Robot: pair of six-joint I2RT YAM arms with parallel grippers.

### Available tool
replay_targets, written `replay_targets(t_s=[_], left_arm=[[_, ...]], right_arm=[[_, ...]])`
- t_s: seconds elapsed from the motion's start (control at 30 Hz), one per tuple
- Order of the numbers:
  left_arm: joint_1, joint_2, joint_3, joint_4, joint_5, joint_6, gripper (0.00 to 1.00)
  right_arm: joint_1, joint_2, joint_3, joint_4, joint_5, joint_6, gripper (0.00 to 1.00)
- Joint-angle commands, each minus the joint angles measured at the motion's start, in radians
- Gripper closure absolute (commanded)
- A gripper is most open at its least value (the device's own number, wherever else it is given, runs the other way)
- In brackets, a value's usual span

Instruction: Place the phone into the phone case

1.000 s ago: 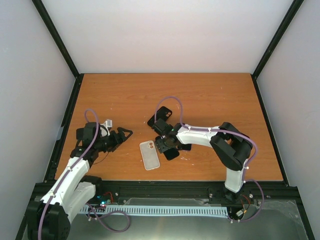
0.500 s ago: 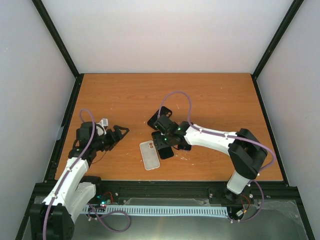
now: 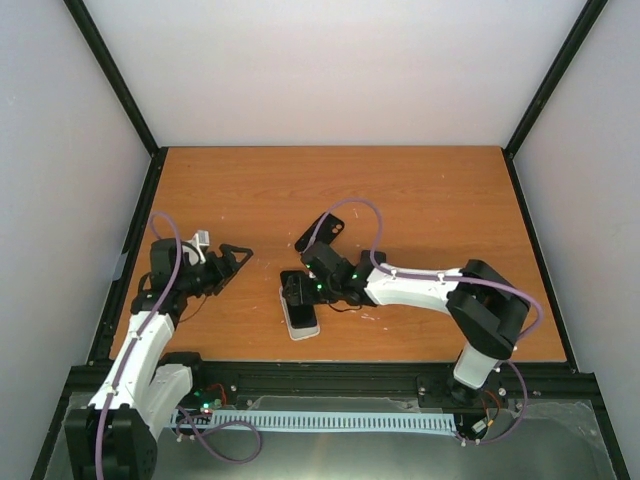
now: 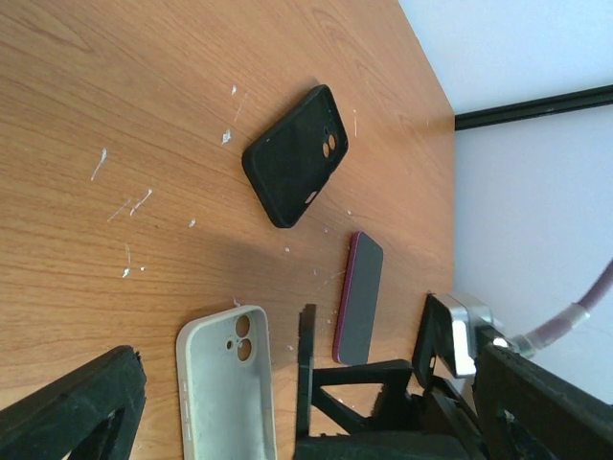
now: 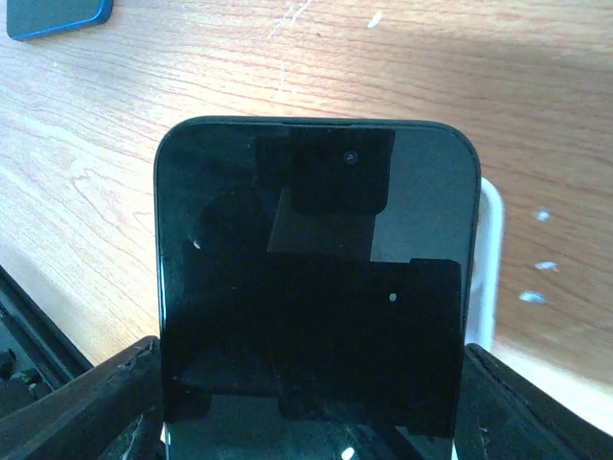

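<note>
Where the phone sits: the phone point(image 5: 316, 278), dark screen up, fills the centre of the right wrist view, with its lower end between the two fingers of the right pincer point(image 3: 298, 290).
Right pincer: clamped on the phone, one finger against each side edge, at the lower left and lower right of that view.
Phone case: the white phone case point(image 3: 304, 326) lies directly under the phone. Its rim shows along the phone's right edge, and in the top view its near end pokes out below the pincer, left of centre on the counter point(image 3: 430, 200).
Contact: whether the phone touches the case cannot be told.
Left pincer: the left pincer point(image 3: 240, 262) has its fingers apart and holds nothing, at the left of the top view, apart from the case.
Other: a black case point(image 3: 322, 230) lies above the right pincer in the top view.
</note>
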Motion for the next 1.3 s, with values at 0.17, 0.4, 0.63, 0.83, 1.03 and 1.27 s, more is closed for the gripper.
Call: replay_targets(t_s=[0.17,0.4,0.63,0.83,1.03,1.27], left_arm=[[0.005,-0.009,-0.016,0.007,0.043,0.01,0.06],[0.006,-0.002,-0.035,-0.005,0.019,0.021,0.08],[0.004,0.012,-0.048,-0.002,0.035,0.014,0.11],[0.005,0.017,-0.049,-0.004,0.033,0.008,0.12],[-0.005,0.024,-0.043,-0.006,0.024,0.011,0.12],[-0.095,0.062,-0.046,0.019,-0.021,-0.018,0.12]], right_arm=[[0.035,0.136,0.036,0.127,-0.027,0.036,0.45],[0.037,0.139,0.01,0.102,0.032,0.032,0.45],[0.037,0.123,0.001,0.04,0.046,0.048,0.39],[0.052,0.107,0.019,-0.005,0.023,0.064,0.34],[0.058,0.105,0.044,-0.059,0.022,0.062,0.31],[0.058,0.064,0.054,-0.1,0.05,0.048,0.18]])
